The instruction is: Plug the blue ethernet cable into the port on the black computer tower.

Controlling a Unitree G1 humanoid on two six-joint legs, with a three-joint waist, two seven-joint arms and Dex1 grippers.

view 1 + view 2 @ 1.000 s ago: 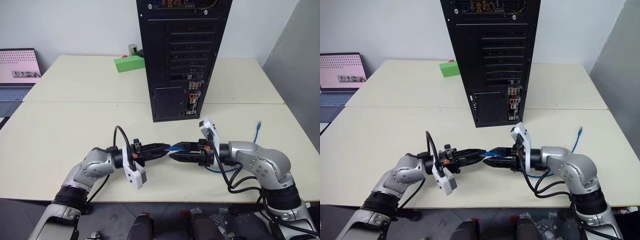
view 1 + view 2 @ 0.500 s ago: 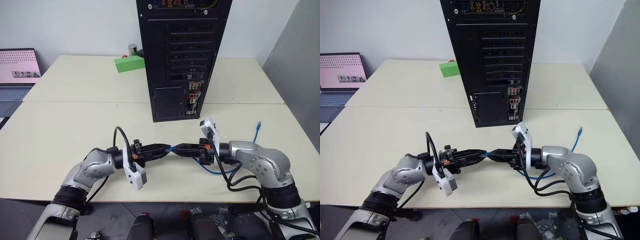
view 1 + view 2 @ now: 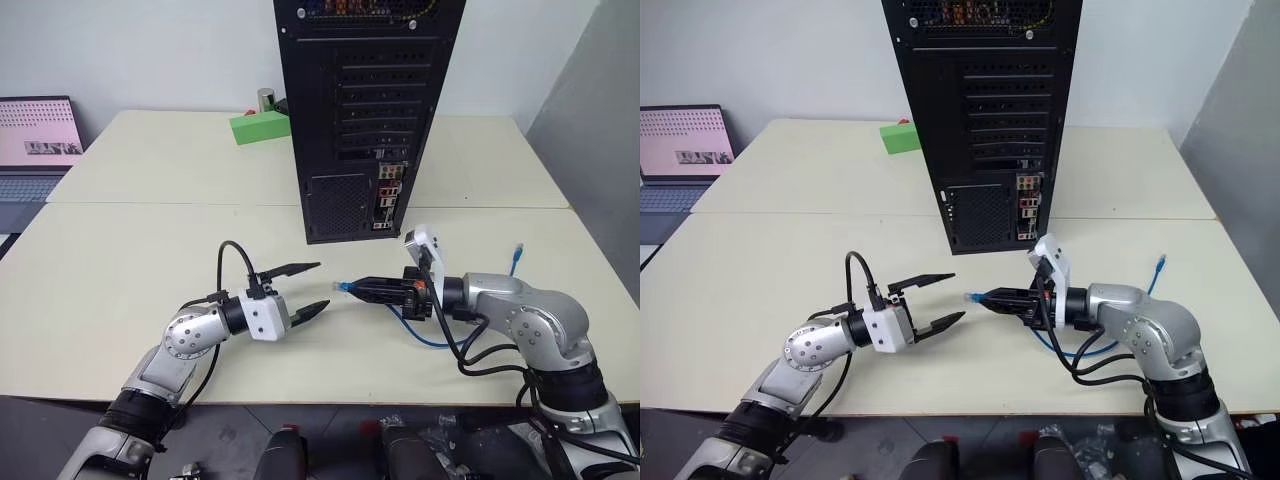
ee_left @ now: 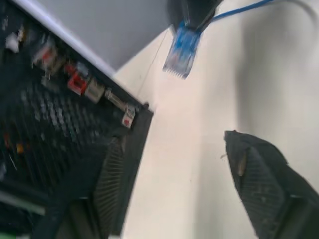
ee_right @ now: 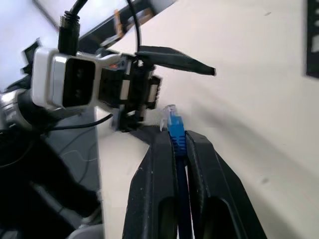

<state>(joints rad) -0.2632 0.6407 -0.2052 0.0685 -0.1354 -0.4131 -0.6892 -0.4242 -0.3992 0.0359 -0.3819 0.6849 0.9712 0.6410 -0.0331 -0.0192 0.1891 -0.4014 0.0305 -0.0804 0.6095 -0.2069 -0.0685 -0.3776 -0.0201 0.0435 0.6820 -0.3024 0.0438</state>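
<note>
Nearest to the robot, above the front part of the pale counter [image 3: 120, 250], the two grippers face each other with a small gap between them. The left gripper [image 3: 312, 288] has its two black fingers spread wide apart and holds nothing; one finger is higher, the other lower. The right gripper [image 3: 362, 288] has its fingers pressed together on the blue ethernet cable [image 3: 425, 338], just behind the plug. The small translucent plug sticks out past the fingertips and points toward the left gripper, without touching it. From the right gripper the cable hangs down, makes a loop on the counter under the right arm, and runs to the right, where its other end [image 3: 516, 248] lies on the counter near the edge. Farther back, in the middle of the counter, the black computer tower [image 3: 365, 110] stands upright with its rear side to the robot, the strip of coloured connectors low on its right. The plug is well apart from it. Behind the tower on the left lies a green box [image 3: 258, 127], and at the far left stands an open laptop [image 3: 38, 145].
</note>
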